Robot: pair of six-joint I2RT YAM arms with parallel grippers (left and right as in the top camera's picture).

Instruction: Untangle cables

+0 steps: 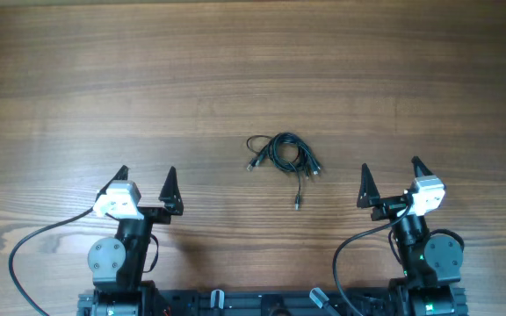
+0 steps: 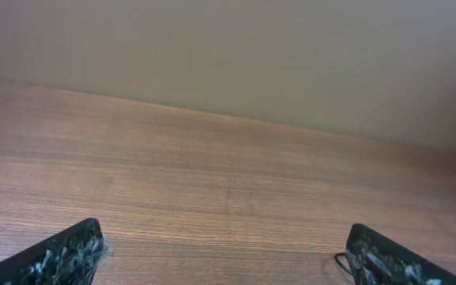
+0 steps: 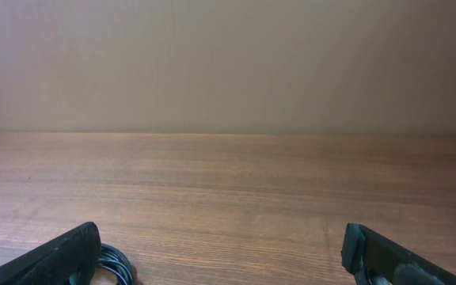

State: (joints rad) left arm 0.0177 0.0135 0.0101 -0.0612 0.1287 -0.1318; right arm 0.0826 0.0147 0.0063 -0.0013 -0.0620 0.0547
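Wooden table fills overhead view. We see cables as small black tangle at frame centre, one plug end trailing downward. Our left gripper, lower left, spread wide, holding nothing. Right gripper, lower right, same. Both sit apart from tangle.

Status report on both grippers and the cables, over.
Left gripper, right gripper open, empty. Tangle of thin black cords with silvery plugs untouched on wooden table, ahead between them. Nothing blocking.
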